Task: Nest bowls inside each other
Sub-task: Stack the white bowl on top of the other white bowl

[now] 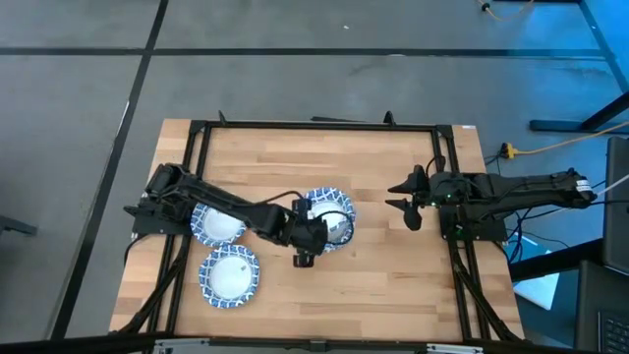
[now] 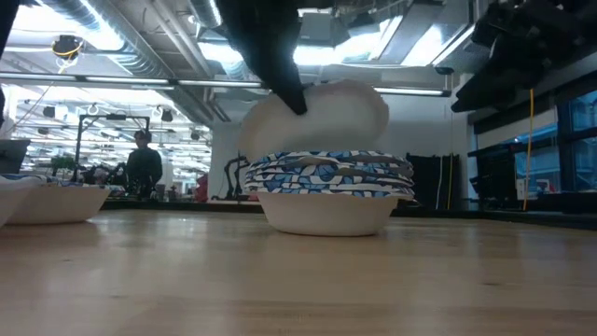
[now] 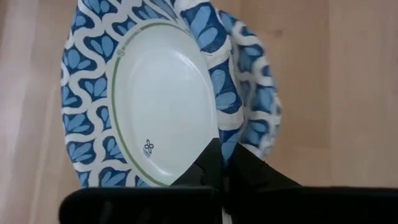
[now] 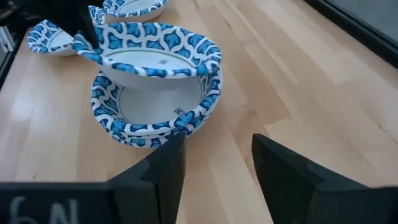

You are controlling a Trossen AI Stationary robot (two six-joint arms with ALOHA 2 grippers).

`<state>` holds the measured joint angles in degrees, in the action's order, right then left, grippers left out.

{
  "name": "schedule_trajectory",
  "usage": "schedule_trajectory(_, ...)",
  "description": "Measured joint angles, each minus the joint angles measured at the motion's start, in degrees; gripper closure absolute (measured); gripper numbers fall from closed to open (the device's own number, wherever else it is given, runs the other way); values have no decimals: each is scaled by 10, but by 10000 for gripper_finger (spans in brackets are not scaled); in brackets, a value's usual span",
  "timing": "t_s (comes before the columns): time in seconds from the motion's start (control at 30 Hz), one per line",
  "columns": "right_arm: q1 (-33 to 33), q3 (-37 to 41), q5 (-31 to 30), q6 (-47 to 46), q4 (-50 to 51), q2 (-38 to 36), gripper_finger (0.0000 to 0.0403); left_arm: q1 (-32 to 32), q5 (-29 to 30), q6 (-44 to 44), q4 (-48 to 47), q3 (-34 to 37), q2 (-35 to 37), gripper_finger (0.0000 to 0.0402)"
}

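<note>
A stack of blue-and-white patterned bowls (image 1: 329,197) (image 2: 326,191) (image 4: 155,118) stands on its base at the table's middle. My left gripper (image 1: 316,236) (image 3: 225,152) (image 4: 84,37) is shut on one more bowl (image 1: 339,228) (image 2: 322,112) (image 3: 161,106) (image 4: 155,53), held tilted right above that stack. Two single bowls (image 1: 216,224) (image 1: 229,275) sit on the table's left part under and near the left arm. My right gripper (image 1: 405,202) (image 4: 216,146) hovers open at the table's right side, apart from everything. My left gripper pinches the top bowl's patterned rim (image 3: 227,134) (image 4: 87,50) between its two fingers, one finger (image 3: 208,165) on the inner side and one (image 3: 255,168) outside. The bowl is tilted, its gripped side raised and its opposite side (image 4: 211,65) low at the stack's rim.
Black frame rails (image 1: 314,126) run along the table's far, left and right edges. Bare wood (image 1: 393,285) lies between the stack and the right arm and toward the near edge. A person (image 2: 143,163) stands in the room far behind the table.
</note>
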<state>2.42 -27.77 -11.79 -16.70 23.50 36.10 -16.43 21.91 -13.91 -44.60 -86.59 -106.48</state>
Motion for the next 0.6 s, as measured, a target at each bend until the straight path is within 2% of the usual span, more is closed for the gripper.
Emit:
schedule_trajectory(0.27, 0, 0, 0, 7, 5, 0, 219, -8, 15, -36, 16, 0, -5, 401)
schedule_trajectory(0.6, 0, 0, 0, 5, 20, 0, 219, -6, 1, -37, 43, 0, -57, 401)
